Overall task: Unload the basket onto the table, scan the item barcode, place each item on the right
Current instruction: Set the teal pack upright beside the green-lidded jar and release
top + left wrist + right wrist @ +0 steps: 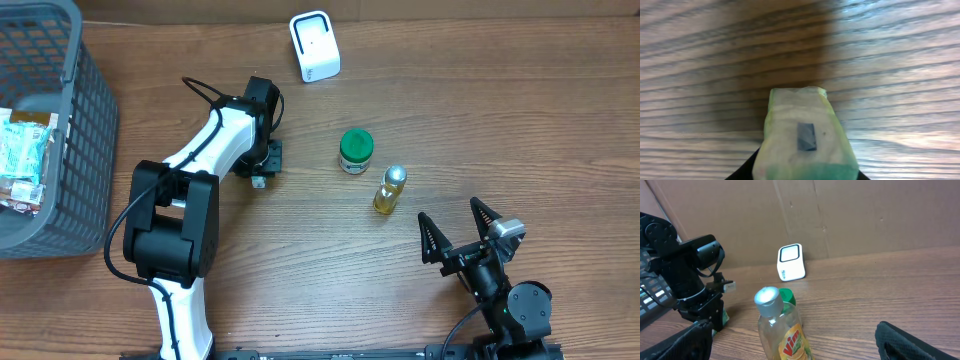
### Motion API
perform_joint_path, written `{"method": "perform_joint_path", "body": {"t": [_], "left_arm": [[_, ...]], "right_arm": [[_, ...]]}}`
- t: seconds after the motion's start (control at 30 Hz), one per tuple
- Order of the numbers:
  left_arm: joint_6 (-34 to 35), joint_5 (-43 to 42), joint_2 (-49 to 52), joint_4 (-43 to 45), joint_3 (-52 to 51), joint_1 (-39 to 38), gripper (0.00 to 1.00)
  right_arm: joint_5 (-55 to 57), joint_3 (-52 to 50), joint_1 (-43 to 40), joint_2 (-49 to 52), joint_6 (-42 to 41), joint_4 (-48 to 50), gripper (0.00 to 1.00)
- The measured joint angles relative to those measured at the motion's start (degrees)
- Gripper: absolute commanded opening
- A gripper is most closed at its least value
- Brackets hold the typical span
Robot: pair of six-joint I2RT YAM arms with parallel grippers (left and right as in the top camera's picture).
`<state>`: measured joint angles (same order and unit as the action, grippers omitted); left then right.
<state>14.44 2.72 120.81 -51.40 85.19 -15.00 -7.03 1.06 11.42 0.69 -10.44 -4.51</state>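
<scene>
**LEFT HAND ON PACKET, RIGHT HAND OPEN**

My left hand (262,168) points down at the wooden tabletop (330,290). Its fingers are closed against both sides of the pale green and white soft packet (805,130), low at the wood, left of centre. The white box-shaped barcode scanner (315,46) stands well apart at the far edge. My right hand (448,210) is spread wide and empty, near the clear bottle of yellow liquid (390,190).
</scene>
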Motion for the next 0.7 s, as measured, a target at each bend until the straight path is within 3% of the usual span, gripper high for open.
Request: {"method": "perform_joint_path", "body": {"t": [0.7], "left_arm": [[18.7,-6.3,0.0,7.6,-0.2,-15.6,0.33]], "right_arm": [[0.0,0.0,0.0,0.0,0.0,0.0,1.0]]}}
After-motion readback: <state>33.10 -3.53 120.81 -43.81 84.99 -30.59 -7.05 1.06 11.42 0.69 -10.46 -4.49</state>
